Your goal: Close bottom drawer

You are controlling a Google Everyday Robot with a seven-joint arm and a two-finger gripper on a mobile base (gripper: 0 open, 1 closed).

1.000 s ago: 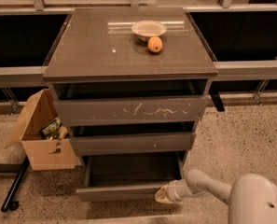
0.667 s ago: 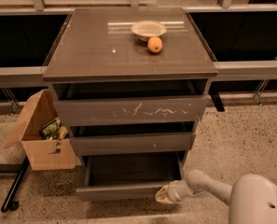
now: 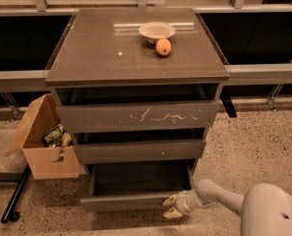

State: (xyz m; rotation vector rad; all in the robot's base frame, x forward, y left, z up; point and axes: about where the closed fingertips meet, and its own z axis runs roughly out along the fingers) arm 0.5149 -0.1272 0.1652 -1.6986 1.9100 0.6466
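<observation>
Nearest the camera, in the lower right corner, the robot's white arm (image 3: 234,200) reaches leftward, low over the speckled floor (image 3: 263,146). At its tip the gripper (image 3: 170,206) sits at the right end of the bottom drawer's front. Its two pale fingers (image 3: 168,199) are spread apart with a gap between them and nothing held in it; I cannot tell whether they actually touch the panel. The bottom drawer (image 3: 126,202) is the lowest of three in the grey-brown cabinet. It is pulled well out, with its plain front facing the camera and its grey interior exposed. Above it the middle drawer (image 3: 140,151) stands out a little, and the top drawer (image 3: 138,116), with white scratches across its front, is also partly out. To the left of the cabinet an open cardboard box (image 3: 49,163) rests on the floor with some packets inside, and a black bar (image 3: 15,198) lies beside it. Farther back, on the cabinet top (image 3: 101,53), an orange (image 3: 163,46) lies just in front of a shallow white bowl (image 3: 157,31).
</observation>
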